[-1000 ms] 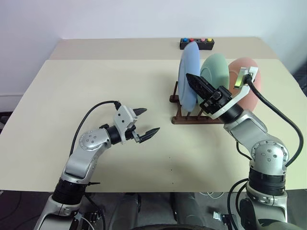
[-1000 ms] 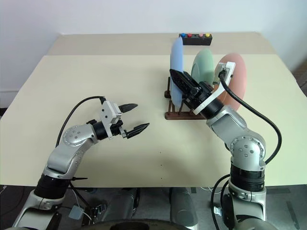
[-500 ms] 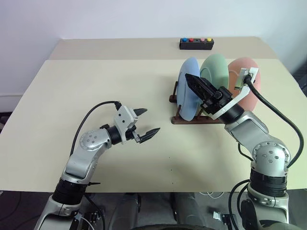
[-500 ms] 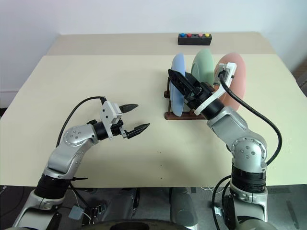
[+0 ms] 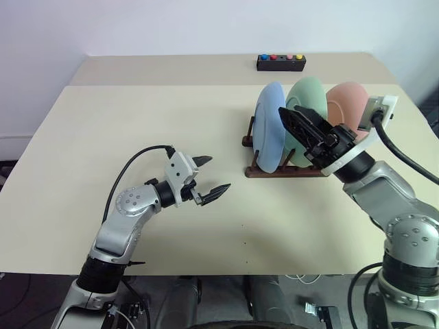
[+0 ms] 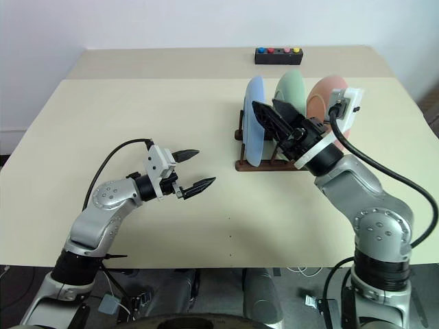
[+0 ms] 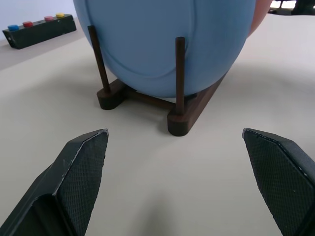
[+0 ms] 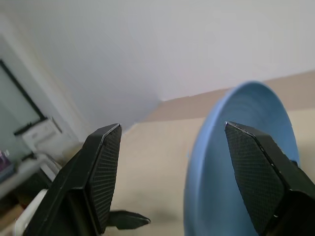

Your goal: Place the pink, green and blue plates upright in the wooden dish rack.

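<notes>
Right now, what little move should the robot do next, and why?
Probably pull the right fingers back and away: the blue plate, green plate and pink plate all stand upright in the rack, and those fingers are open beside the blue one.

Silver arms, black tools (image 5: pixel 208 175), cables

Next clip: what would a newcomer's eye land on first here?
Three plates stand upright in the wooden dish rack on the table's right half: blue plate at the left end, green plate in the middle, pink plate at the right end. The right tool hangs open just in front of the blue plate, touching nothing. The left tool hovers open and empty above bare tabletop, left of the rack.
</notes>
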Action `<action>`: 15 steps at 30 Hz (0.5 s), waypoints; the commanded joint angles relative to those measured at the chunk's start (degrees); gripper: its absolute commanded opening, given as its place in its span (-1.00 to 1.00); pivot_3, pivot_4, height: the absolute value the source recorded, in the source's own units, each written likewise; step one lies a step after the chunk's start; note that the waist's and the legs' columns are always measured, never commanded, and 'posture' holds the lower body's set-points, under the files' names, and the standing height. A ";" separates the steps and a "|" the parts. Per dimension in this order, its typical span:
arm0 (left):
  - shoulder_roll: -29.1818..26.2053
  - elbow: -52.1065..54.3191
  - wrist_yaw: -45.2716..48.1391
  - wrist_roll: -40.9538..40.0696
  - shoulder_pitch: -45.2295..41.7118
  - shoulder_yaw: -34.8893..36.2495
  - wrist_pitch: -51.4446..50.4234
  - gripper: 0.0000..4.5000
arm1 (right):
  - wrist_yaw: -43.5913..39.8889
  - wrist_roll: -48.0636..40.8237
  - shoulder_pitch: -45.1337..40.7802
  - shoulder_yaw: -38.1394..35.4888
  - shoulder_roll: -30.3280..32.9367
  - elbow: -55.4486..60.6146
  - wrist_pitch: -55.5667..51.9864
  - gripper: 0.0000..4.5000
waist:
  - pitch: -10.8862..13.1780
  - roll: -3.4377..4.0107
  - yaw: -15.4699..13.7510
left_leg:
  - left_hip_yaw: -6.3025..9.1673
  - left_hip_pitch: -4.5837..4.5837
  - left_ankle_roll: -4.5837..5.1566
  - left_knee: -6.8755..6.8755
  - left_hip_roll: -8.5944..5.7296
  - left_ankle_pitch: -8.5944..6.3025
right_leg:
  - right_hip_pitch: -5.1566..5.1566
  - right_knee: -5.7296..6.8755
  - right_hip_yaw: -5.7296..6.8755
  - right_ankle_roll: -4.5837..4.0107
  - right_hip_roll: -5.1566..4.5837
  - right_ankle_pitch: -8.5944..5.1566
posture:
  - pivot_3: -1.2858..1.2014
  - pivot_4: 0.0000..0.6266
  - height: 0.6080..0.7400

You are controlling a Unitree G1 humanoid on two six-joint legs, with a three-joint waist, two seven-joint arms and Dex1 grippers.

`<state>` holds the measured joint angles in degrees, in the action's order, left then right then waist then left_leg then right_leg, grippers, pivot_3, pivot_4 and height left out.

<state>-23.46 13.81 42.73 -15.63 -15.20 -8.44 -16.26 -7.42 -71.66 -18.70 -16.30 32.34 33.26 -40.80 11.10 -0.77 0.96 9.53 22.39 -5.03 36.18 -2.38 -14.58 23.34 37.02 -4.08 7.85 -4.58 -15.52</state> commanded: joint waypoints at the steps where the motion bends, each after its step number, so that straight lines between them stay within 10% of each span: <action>1: 0.21 1.67 0.19 -0.52 -0.46 -0.05 0.33 1.00 | -5.00 3.21 0.11 -1.97 4.78 3.56 1.23 0.49 | 0.00 0.00 -0.06 | 0.00 0.01 0.00 0.01 0.00 0.00 | -0.01 -0.01 0.00 0.00 0.00 0.00 | 0.03 -0.52 1.00; 7: 0.39 1.50 0.22 -0.41 -0.57 -0.06 0.38 1.00 | -12.56 3.28 -0.15 -7.71 10.09 1.09 3.35 0.39 | 0.00 0.00 -0.17 | -0.01 0.01 0.00 0.01 0.00 0.00 | -0.03 -0.05 0.01 0.00 0.00 0.00 | 0.03 -0.52 1.00; 15: -0.59 1.48 0.67 -0.37 -0.45 0.63 0.21 1.00 | -17.52 11.83 3.53 -18.03 14.25 -9.41 8.02 -0.97 | 0.00 0.00 -0.29 | -0.02 0.00 0.01 0.01 0.00 0.00 | -0.07 -0.07 0.01 0.01 0.00 0.00 | 0.03 -0.52 1.00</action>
<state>-23.80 13.80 43.27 -15.61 -15.37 -8.34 -16.57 -23.77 -61.48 -15.52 -31.63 45.84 23.42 -34.69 11.10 -0.77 0.67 9.50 22.39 -5.03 36.18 -2.39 -14.58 23.27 36.95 -4.08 7.86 -4.58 -15.52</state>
